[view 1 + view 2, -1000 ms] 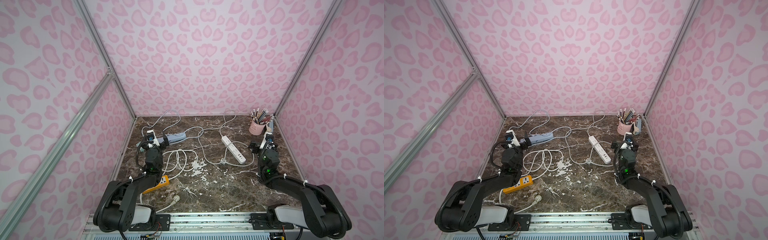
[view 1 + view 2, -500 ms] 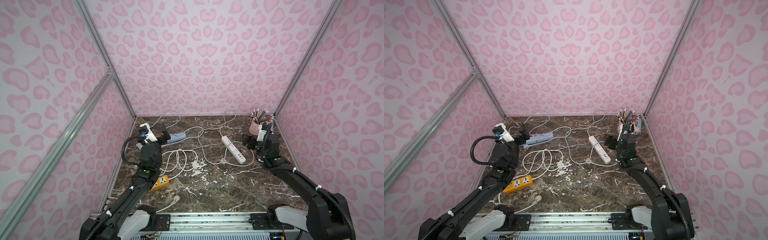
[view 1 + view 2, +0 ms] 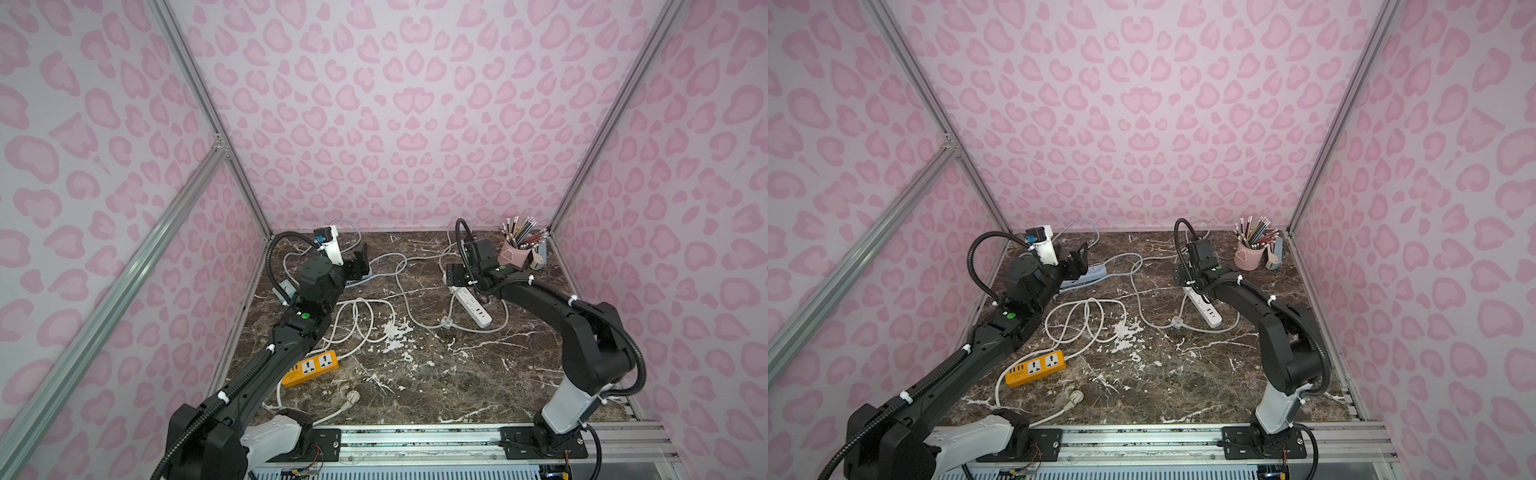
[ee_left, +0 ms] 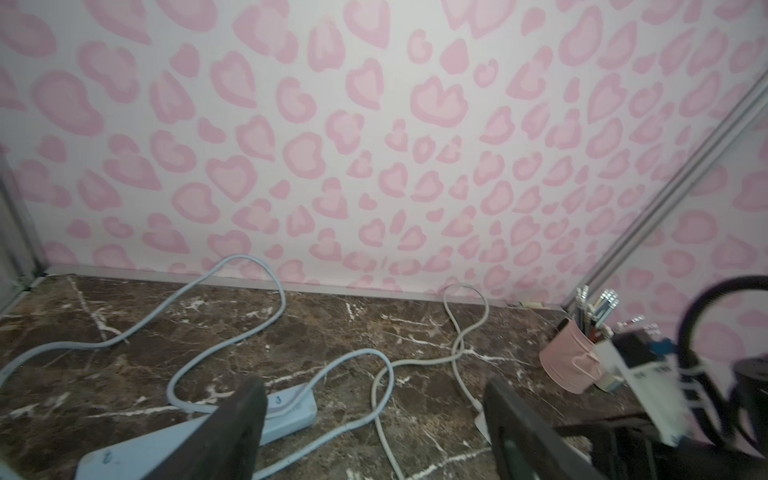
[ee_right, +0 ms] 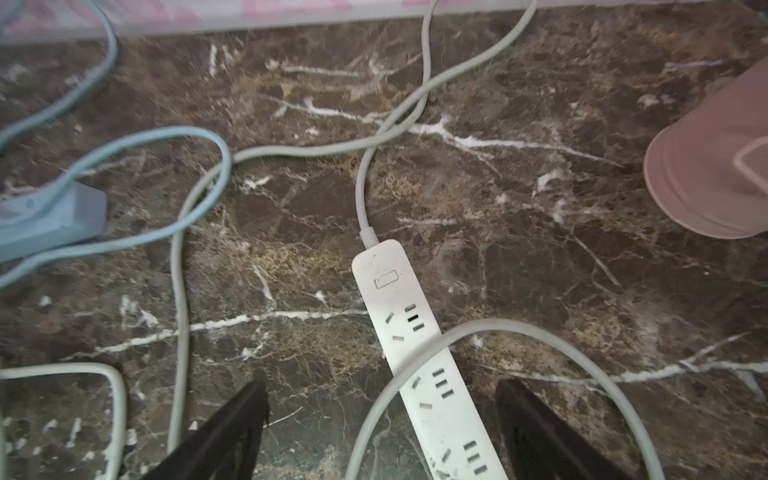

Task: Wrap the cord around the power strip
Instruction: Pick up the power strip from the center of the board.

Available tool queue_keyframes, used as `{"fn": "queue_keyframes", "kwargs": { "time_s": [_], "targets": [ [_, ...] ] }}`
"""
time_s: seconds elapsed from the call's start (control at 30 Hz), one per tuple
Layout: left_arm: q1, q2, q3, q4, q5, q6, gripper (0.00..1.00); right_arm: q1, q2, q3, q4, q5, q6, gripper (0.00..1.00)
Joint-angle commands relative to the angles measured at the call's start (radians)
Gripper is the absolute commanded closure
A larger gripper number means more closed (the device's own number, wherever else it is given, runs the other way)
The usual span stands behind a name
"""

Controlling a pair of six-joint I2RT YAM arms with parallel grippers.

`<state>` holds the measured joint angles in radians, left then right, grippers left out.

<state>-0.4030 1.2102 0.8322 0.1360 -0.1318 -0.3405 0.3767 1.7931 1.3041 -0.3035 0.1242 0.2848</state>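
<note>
Three long, smooth plastic bars lay there: white power strip [image 3: 471,305], blue power strip [image 4: 291,409], orange power strip [image 3: 311,368]. Left end effector [image 4: 372,384] and right end effector [image 5: 381,388] were spread apart.

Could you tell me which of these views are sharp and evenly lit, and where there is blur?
In both top views the light is even and everything is sharp. In the left wrist view the right arm is smeared and the blue power strip soft. In the right wrist view the white power strip is crisp, the pink cup blurred.
</note>
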Motion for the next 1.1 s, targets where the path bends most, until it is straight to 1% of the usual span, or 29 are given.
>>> {"fn": "queue_keyframes", "kwargs": {
  "time_s": [0.0,0.1,0.23,0.37,0.43,0.53,0.63,0.67,0.73,0.8,0.83,0.93,1.07],
  "targets": [
    [-0.033,0.032,0.03,0.006,0.055,-0.014,0.17,0.001,0.093,0.114,-0.089,0.051,-0.05,0.08],
    [-0.052,0.058,0.044,0.013,0.073,-0.022,0.17,0.0,0.181,0.204,-0.098,0.024,-0.076,0.08],
    [-0.057,0.085,0.065,0.013,0.11,-0.025,0.17,0.003,0.317,0.326,-0.155,0.053,-0.087,0.08],
    [-0.062,0.098,0.092,-0.011,0.157,-0.007,0.18,-0.003,0.383,0.375,-0.177,0.04,-0.088,0.12],
    [-0.065,0.098,0.098,-0.014,0.158,0.001,0.18,-0.011,0.395,0.374,-0.177,0.027,-0.08,0.15],
    [-0.068,0.102,0.102,-0.009,0.159,0.003,0.18,-0.028,0.414,0.361,-0.167,-0.029,-0.073,0.22],
    [-0.068,0.119,0.121,-0.005,0.172,0.001,0.21,-0.033,0.43,0.35,-0.161,-0.047,-0.075,0.27],
    [-0.07,0.129,0.13,-0.005,0.182,0.001,0.26,-0.034,0.435,0.35,-0.161,-0.05,-0.075,0.3],
    [-0.069,0.152,0.157,-0.019,0.2,0.001,0.33,-0.037,0.44,0.345,-0.163,-0.053,-0.065,0.4],
    [-0.072,0.176,0.184,-0.037,0.209,-0.002,0.39,-0.036,0.42,0.33,-0.159,-0.055,-0.049,0.53],
    [-0.072,0.184,0.195,-0.049,0.208,-0.006,0.41,-0.035,0.398,0.313,-0.147,-0.055,-0.041,0.57],
    [-0.071,0.198,0.22,-0.077,0.196,-0.022,0.44,-0.034,0.263,0.241,-0.085,-0.093,-0.002,0.61],
    [-0.075,0.209,0.232,-0.099,0.24,-0.024,0.41,-0.047,0.045,0.152,0.007,-0.155,0.08,0.65]
  ]
}}
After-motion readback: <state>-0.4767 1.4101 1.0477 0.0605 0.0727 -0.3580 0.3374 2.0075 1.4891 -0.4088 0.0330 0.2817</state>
